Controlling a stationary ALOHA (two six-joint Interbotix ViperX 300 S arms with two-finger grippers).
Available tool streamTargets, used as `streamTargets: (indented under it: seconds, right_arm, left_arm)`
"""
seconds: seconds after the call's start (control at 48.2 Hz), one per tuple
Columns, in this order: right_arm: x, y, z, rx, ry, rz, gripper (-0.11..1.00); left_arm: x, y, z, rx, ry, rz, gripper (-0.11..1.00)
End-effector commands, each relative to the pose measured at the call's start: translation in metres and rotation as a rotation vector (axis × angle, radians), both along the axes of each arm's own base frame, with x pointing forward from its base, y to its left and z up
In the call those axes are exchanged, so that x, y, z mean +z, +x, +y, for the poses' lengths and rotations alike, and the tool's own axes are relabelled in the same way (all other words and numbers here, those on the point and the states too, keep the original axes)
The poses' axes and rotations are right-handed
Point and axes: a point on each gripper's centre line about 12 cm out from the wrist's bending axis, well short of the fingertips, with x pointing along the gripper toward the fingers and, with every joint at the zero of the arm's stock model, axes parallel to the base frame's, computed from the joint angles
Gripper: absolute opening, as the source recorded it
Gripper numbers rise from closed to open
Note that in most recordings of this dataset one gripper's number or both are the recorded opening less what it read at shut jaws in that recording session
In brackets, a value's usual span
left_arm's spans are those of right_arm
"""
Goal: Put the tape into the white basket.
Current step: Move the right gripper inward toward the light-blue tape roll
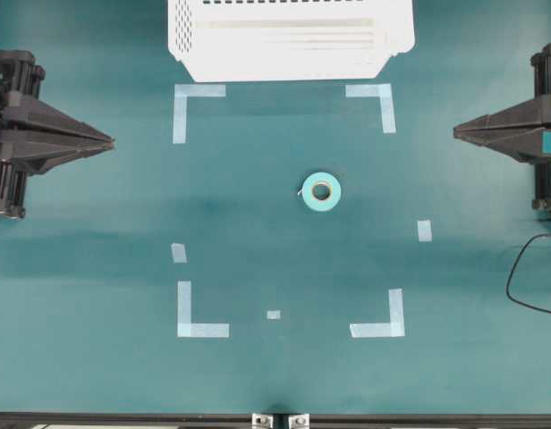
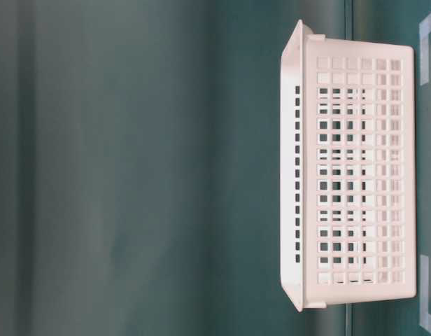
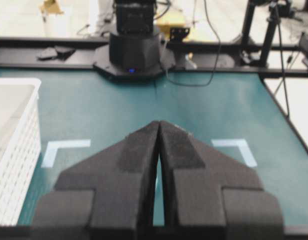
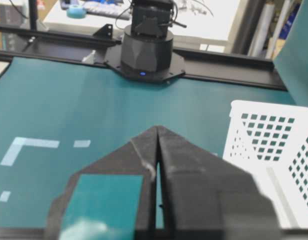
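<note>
**A:** Overhead view. Where does the tape (image 1: 321, 191) lie relative to my grippers?

**B:** Flat on the green mat, hole upward, inside the square of pale corner marks (image 1: 199, 91) and right of the mat's middle. My left gripper (image 1: 108, 142) points in from the left edge and my right gripper (image 1: 457, 133) from the right edge. Both have their jaws pressed together and hold nothing. The roll is nearer the right one, I judge, so that arm has the shorter reach. A ring has no long axis, so any approach angle serves.

**A:** And the white basket (image 1: 289, 63)?

**B:** At the far edge, well apart from the roll.

**A:** Table-level view.

**B:** Only the basket's perforated wall (image 2: 355, 175) shows; no roll, no gripper.

**A:** Left wrist view.

**B:** Closed jaws; basket at the left; roll hidden.

**A:** Right wrist view.

**B:** Closed jaws; basket at the right; roll not seen.
</note>
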Motion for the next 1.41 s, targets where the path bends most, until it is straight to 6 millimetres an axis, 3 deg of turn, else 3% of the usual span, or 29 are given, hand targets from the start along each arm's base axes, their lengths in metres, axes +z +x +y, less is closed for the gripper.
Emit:
streamTargets:
  seconds: [0.0,0.207,0.311,0.746,1.389]
  right_arm:
    - [0.003,0.001,0.0,-0.002,0.009,-0.011,0.19]
    - [0.003,0.0,0.0,-0.001,0.011,-0.012,0.8]
    - [0.004,0.0,0.0,-0.001,0.011,-0.014,0.97]
    - [-0.001,0.01,0.0,-0.002,0.086,0.038,0.97]
    - [-0.013,0.04,-0.012,-0.065,0.128,0.305,0.97]
  left_arm:
    - [0.003,0.001,-0.001,-0.005,-0.005,-0.011,-0.11]
    - [-0.003,-0.008,-0.001,-0.005,-0.004,-0.015,-0.1]
    - [-0.006,-0.013,0.0,-0.005,-0.005,-0.018,-0.1]
    - [-0.02,-0.022,0.001,-0.001,-0.003,0.037,-0.1]
    - [-0.045,-0.041,0.01,0.049,-0.043,0.16,-0.1]
